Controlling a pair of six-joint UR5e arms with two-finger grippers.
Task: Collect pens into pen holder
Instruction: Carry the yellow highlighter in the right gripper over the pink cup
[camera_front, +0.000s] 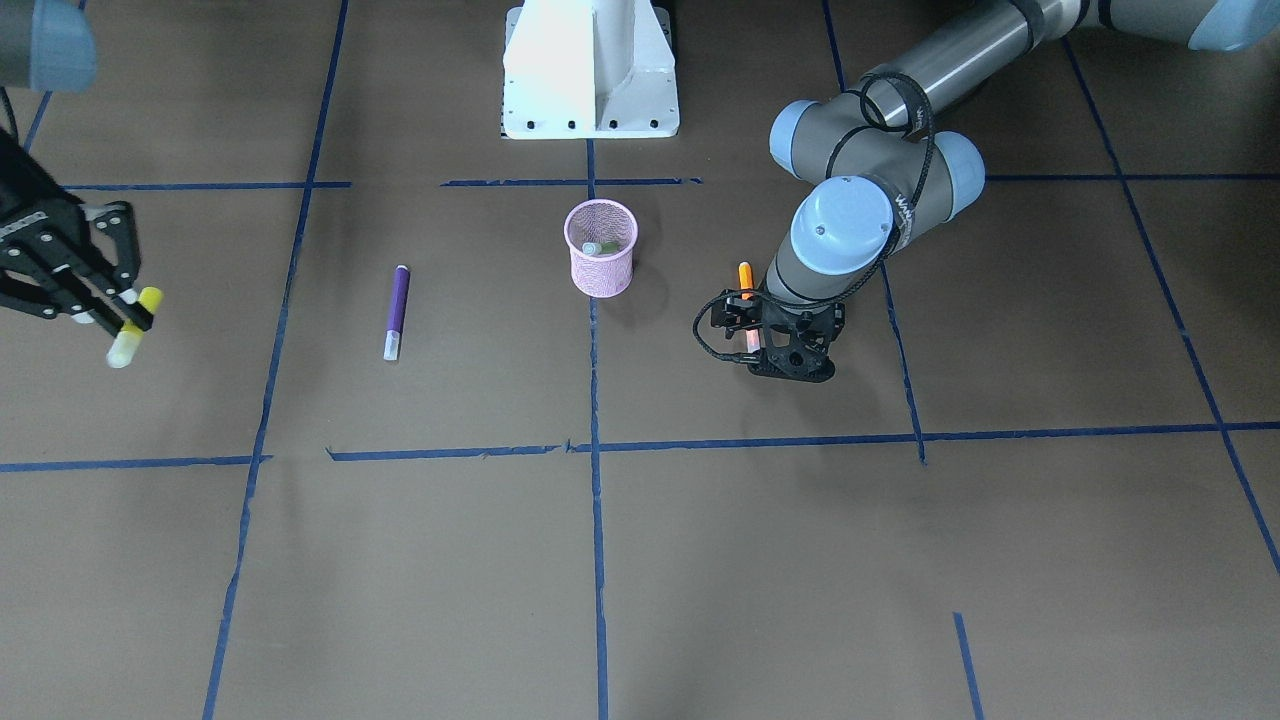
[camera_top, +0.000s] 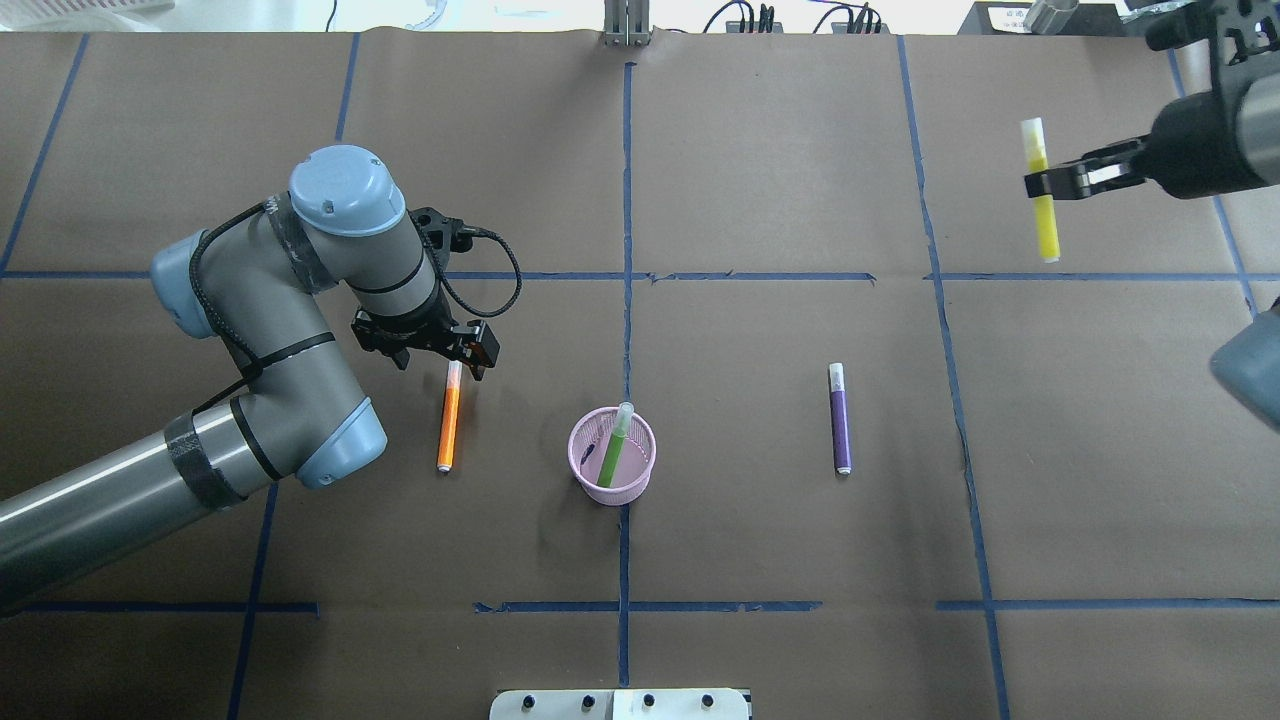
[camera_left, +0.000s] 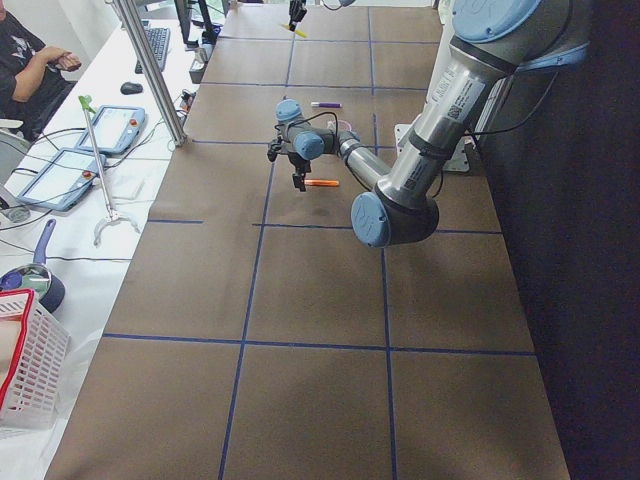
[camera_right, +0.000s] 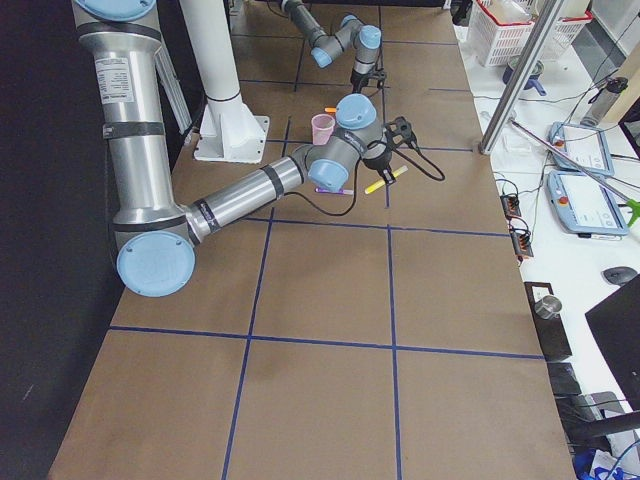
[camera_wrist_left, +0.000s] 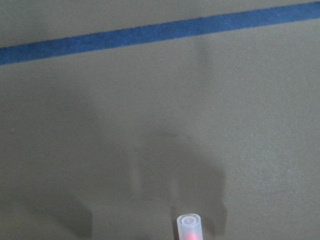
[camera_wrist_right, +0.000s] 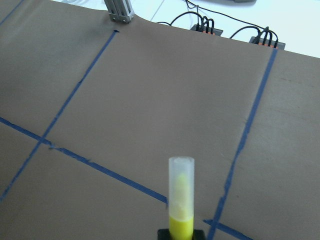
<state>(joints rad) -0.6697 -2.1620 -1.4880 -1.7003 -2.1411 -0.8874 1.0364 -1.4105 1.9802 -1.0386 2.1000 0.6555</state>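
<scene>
Right gripper (camera_top: 1040, 185) is raised well above the table (camera_top: 760, 560) at the far right, clamped on a yellow pen (camera_top: 1044, 225) that is held roughly level. Left gripper (camera_top: 452, 362) is low over the pale cap end of the orange pen (camera_top: 449, 425), which lies flat left of the pen holder (camera_top: 632, 486). Its jaws are open, not closed on the pen. The pink mesh holder stands upright mid-table with the green pen (camera_top: 612, 455) leaning inside. The purple pen (camera_top: 840, 418) lies flat to its right, well apart.
</scene>
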